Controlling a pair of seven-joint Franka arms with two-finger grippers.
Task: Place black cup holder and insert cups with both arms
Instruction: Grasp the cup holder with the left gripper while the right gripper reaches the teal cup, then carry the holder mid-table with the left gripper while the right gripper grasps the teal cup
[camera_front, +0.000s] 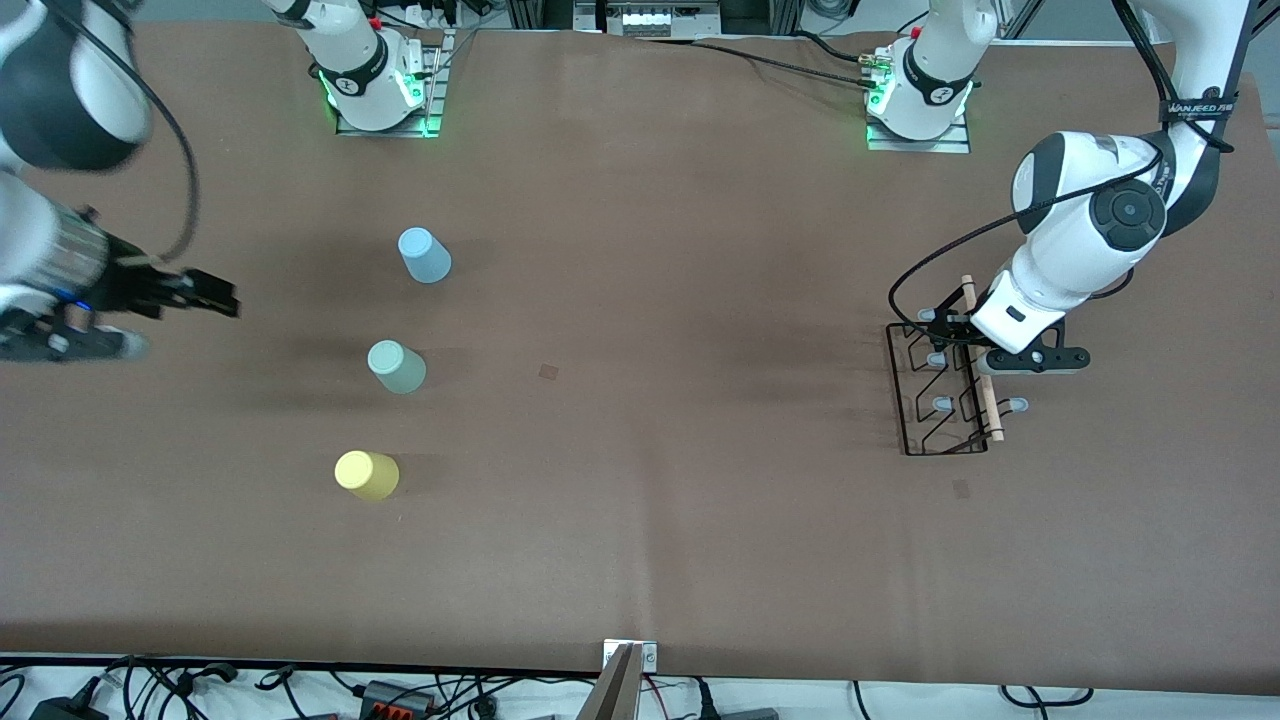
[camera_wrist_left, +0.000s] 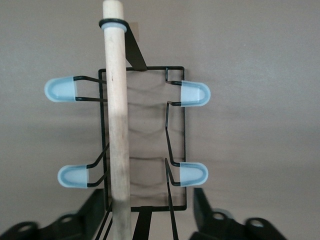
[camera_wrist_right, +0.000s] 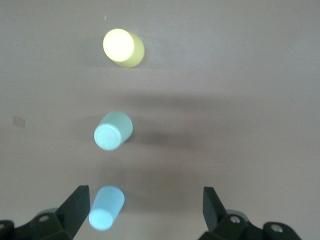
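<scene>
The black cup holder (camera_front: 940, 395) stands toward the left arm's end of the table, its wooden rod (camera_front: 982, 375) on top. My left gripper (camera_front: 1000, 358) is low over it. In the left wrist view the gripper (camera_wrist_left: 150, 216) is open, with the rod (camera_wrist_left: 117, 125) and the holder's wire frame (camera_wrist_left: 176, 120) between its fingers, apart from both. Three cups stand toward the right arm's end: light blue (camera_front: 425, 255), mint green (camera_front: 396, 366) and yellow (camera_front: 366, 475). My right gripper (camera_front: 212, 295) is up in the air, open (camera_wrist_right: 145, 207) and empty. The right wrist view shows the light blue cup (camera_wrist_right: 106, 207), the mint cup (camera_wrist_right: 113, 131) and the yellow cup (camera_wrist_right: 123, 47).
The arm bases (camera_front: 375, 85) (camera_front: 920, 100) stand along the table's edge farthest from the front camera. A black cable (camera_front: 905, 280) loops beside the holder. A metal bracket (camera_front: 628, 660) sits at the edge nearest the front camera. Brown tabletop (camera_front: 650, 400) lies between cups and holder.
</scene>
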